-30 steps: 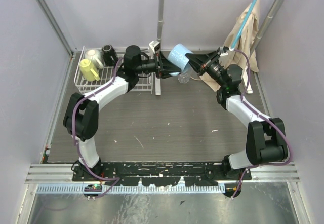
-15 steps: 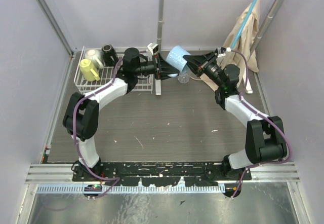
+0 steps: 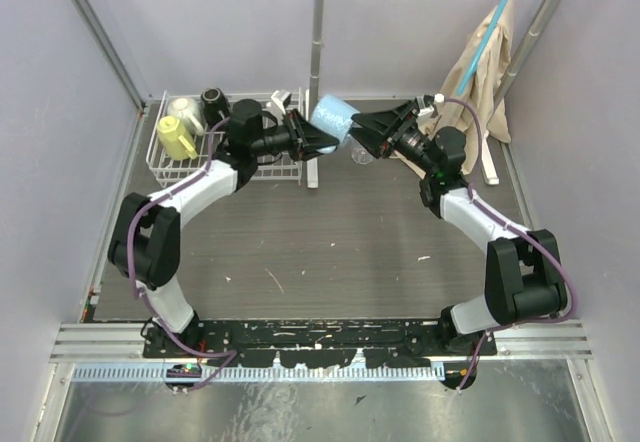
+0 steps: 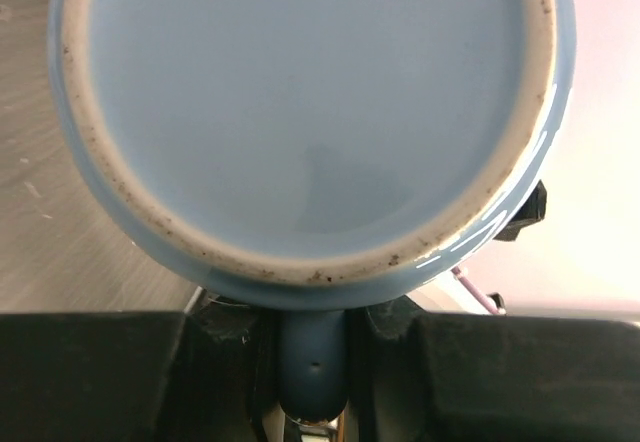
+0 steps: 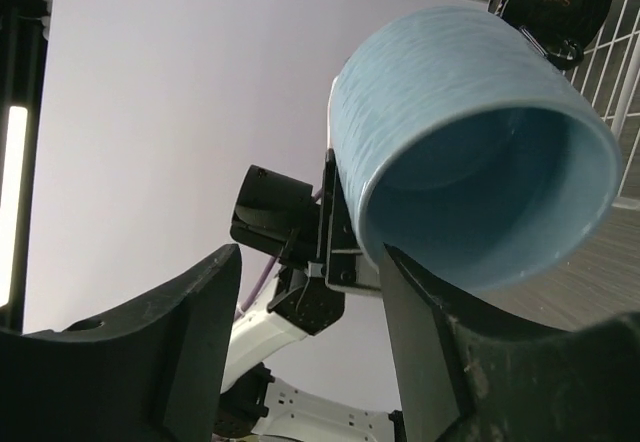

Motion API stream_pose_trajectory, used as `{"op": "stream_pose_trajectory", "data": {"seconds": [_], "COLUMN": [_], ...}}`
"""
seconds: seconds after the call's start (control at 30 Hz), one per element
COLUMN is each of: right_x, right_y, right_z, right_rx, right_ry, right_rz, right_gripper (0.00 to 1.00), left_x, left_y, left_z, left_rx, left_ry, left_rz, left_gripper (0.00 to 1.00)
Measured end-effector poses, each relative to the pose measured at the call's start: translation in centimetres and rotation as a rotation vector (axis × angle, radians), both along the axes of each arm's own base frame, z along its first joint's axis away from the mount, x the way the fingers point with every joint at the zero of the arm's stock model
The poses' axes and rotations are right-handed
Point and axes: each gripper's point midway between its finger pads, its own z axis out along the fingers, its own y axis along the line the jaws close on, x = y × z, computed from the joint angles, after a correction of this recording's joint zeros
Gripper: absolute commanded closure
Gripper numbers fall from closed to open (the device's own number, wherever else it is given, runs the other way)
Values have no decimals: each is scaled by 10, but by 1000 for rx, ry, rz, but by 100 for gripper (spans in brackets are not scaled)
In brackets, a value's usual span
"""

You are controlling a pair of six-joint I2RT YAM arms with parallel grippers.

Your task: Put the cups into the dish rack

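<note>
Light blue mug [image 3: 335,119] was found off the table [image 3: 330,232], held on its side at the rear centre, just right of the dish rack [image 3: 280,167] and in front of the upright pole [image 3: 317,42]. Left gripper [image 3: 318,136] was clamped on the mug's handle. The left wrist view showed the handle pinched between the two fingers [image 4: 120,372], with the mug's base filling most of the frame. The mug's mouth faced the right gripper [image 3: 362,134]. The right gripper's jaws stood wide apart and gripped nothing. In the right wrist view the mug's rim sat just beyond the fingers [image 5: 185,352], and contact could not be confirmed.

The dish rack stood at the left rear corner of the table. Yellow mug [image 3: 176,138] and cream-white mug [image 3: 186,112] sat inside it at its left end, close together. Black mug [image 3: 214,101] was at the rack's rear edge; whether it was inside or just behind could not be determined. Clear glass [image 3: 362,155] stood on the table beneath the right gripper, partly hidden by it. A beige cloth [image 3: 485,62] hung at the right rear.
</note>
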Motion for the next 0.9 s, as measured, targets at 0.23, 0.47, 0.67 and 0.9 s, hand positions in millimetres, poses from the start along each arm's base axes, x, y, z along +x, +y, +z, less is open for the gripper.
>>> {"op": "stream_pose_trajectory", "data": {"seconds": [0.23, 0.47, 0.67, 0.9], "right_x": [-6, -15, -18, -23], "right_y": [-2, -8, -16, -26], "right_z": [-7, -23, -41, -45], "right_rx": [-61, -181, -287, -372], "right_ry": [0, 12, 39, 30], "right_rz": [-5, -23, -35, -51], "right_gripper": [27, 15, 6, 6], "left_x": [20, 28, 34, 54], "left_y": [42, 88, 131, 182], "left_z": [-13, -24, -38, -47], "left_rx": [172, 437, 666, 941], "left_ry": [-46, -73, -36, -1], "left_rz": [169, 362, 539, 731], "left_gripper": [100, 100, 100, 100]}}
